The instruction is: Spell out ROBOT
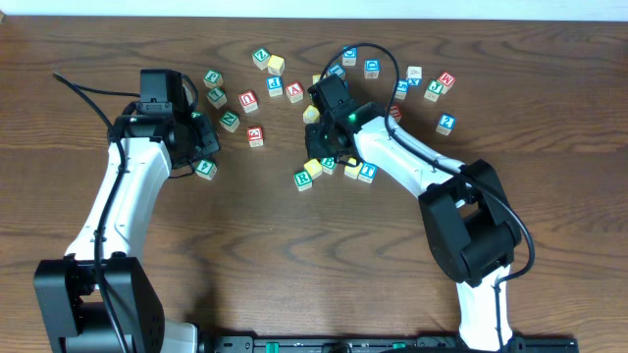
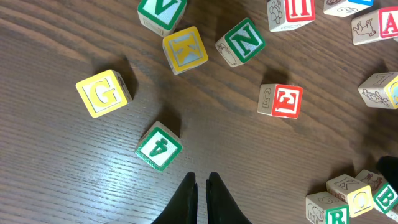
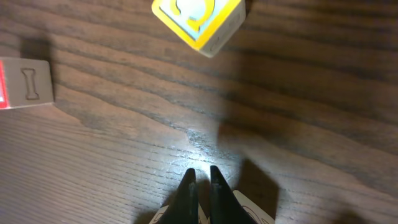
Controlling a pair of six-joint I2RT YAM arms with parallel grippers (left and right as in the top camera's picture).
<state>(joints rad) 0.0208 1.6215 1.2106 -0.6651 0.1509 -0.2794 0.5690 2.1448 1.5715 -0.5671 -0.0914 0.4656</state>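
Observation:
A short row lies at mid-table: a green R block [image 1: 303, 179], a yellow block [image 1: 314, 168] and a green B block [image 1: 328, 164]. It also shows at the lower right of the left wrist view as R [image 2: 329, 213], O [image 2: 359, 200] and B [image 2: 387, 196]. My right gripper [image 1: 329, 147] hovers just above this row. In its wrist view the fingers [image 3: 200, 174] are shut, with a pale block [image 3: 252, 210] under them and a yellow block [image 3: 198, 18] ahead. My left gripper [image 1: 203, 147] is shut and empty [image 2: 200, 180], just beside a green 4 block [image 2: 158, 146].
Around the left gripper lie a yellow G [image 2: 104, 93], yellow K [image 2: 185, 50], green N [image 2: 242, 40], green V [image 2: 161, 11] and red E [image 2: 281, 101]. A red I block [image 3: 22, 84] lies left of the right gripper. Several more blocks [image 1: 432, 88] are scattered along the back.

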